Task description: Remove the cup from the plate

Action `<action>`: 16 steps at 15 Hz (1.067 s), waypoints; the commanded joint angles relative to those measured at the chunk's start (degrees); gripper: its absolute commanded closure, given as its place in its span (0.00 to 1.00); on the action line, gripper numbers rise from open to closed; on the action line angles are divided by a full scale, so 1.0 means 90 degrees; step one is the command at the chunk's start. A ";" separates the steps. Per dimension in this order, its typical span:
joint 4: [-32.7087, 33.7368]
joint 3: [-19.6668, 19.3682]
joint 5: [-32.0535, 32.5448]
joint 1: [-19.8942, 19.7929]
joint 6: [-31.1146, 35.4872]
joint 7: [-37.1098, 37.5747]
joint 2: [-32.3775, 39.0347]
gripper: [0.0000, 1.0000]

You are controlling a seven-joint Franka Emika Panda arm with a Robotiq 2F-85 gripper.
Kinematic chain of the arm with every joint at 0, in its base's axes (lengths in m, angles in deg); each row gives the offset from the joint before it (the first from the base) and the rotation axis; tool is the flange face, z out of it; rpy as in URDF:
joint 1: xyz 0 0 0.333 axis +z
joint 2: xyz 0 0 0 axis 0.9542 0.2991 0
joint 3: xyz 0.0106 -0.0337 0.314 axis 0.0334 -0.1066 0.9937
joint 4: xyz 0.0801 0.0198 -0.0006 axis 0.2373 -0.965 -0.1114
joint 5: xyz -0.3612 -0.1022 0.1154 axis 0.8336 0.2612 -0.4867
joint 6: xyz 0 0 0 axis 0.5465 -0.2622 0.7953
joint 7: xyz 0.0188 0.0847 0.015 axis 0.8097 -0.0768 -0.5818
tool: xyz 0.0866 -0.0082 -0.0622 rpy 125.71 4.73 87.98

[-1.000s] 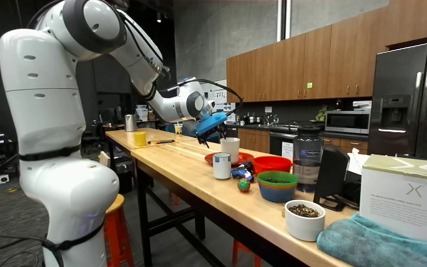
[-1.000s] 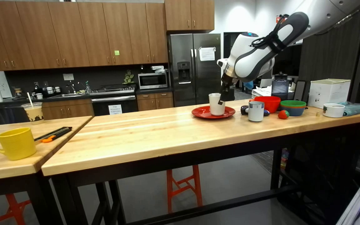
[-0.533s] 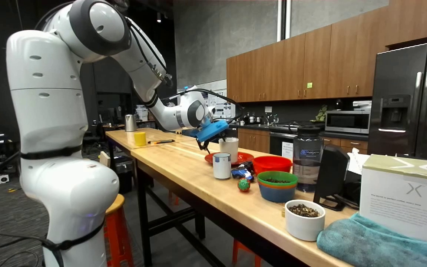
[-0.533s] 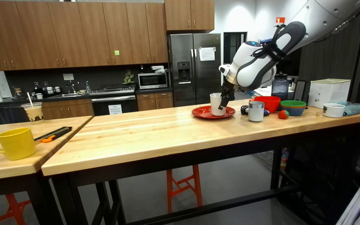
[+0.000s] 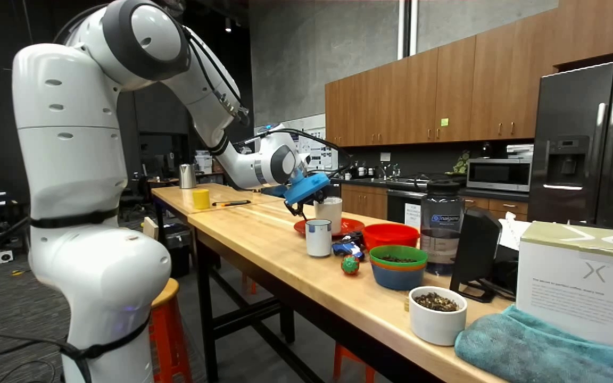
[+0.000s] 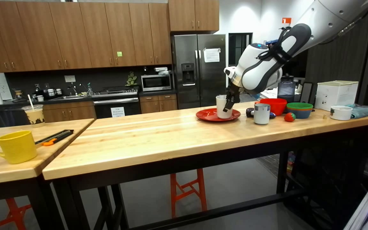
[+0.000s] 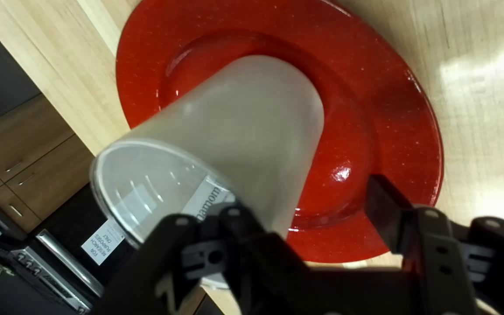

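Note:
The white cup (image 6: 222, 110) stands on the red plate (image 6: 204, 115); both also show in the other exterior frame, as cup (image 5: 328, 213) and plate (image 5: 354, 225). In the wrist view, the cup (image 7: 234, 118) fills the middle, with the plate (image 7: 403, 127) around its base. My gripper (image 7: 317, 205) has its jaws apart at the cup's rim. Its right finger (image 7: 387, 214) is outside the cup, with a gap to the wall. The left finger overlaps the cup's mouth and seems to reach inside; its tip is hidden.
A slightly smaller white cup (image 5: 319, 242) stands beside the plate. A red bowl (image 5: 390, 236), stacked bowls (image 5: 398, 271), a strawberry toy (image 5: 350, 265), a toy car (image 5: 346, 249) and a water bottle (image 5: 441, 229) are close by. A yellow mug (image 6: 17, 147) is on the adjoining table.
My gripper has come down to the cup's rim, mostly in the first half second. The cup has slid slightly on the plate, toward the arm's side.

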 commanded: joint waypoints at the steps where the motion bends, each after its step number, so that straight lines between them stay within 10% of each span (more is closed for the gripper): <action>1: 0.0031 -0.0052 -0.0114 -0.0003 0.0068 -0.0269 -0.0011 0.63; 6: 0.0101 -0.0052 -0.0209 0.0023 0.0047 -0.0445 0.0024 0.99; 16: 0.1332 0.0021 -0.1916 0.0346 -0.1916 -0.1456 -0.0093 0.98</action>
